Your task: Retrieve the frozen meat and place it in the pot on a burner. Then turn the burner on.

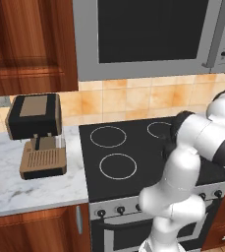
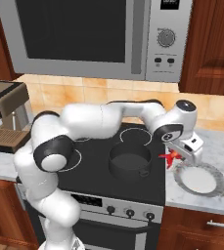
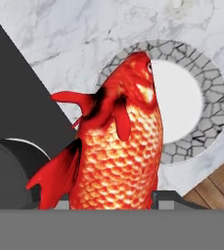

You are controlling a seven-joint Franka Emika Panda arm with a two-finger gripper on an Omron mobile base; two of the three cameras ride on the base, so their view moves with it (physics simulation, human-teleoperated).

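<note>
I take the stove (image 2: 133,180) as my landmark. The tabletop (image 2: 216,197) runs off its right edge. The pot (image 2: 129,159) sits on the stove's front right burner, mouth open. The grey crackle-rimmed dish (image 2: 200,179) lies on the tabletop just right of the stove. My end effector (image 2: 178,157) hangs above the gap between stove edge and dish, clamped on the frozen meat (image 3: 118,146), a red scaled fish, head pointing away in the hand view. I judge it stiff, light, probably slick on the scales, with thin fins that could snap. Best hold is across the thick mid-body, away from fins and tail.
</note>
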